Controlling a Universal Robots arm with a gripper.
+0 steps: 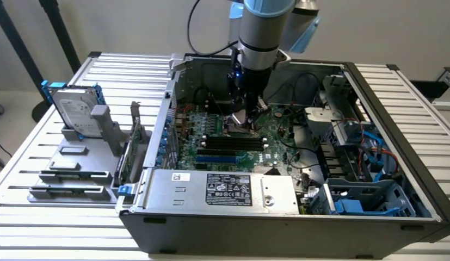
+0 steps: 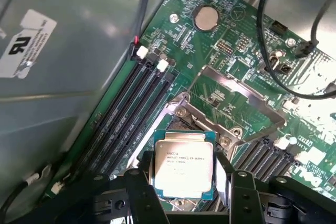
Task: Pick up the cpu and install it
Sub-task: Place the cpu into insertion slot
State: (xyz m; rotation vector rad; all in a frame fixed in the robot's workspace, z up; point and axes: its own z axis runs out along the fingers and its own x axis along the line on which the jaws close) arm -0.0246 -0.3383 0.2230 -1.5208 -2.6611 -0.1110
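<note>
The gripper (image 2: 185, 182) held the cpu (image 2: 184, 163) by two opposite edges just above the open socket (image 2: 181, 124), so the seating step looked in hand and called for a level, squared descent, with memory slots (image 2: 139, 103) close on one side, the raised retention frame (image 2: 239, 100) beyond, and loose black cables (image 2: 261, 19) farther off.

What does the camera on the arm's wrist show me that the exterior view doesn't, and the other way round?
Wrist view: the print on the cpu held in the gripper, the open socket frame and a round coin battery. Exterior view: the whole computer case, its power supply, and a hard drive standing outside the case. Shared: the green motherboard and black memory slots.
</note>
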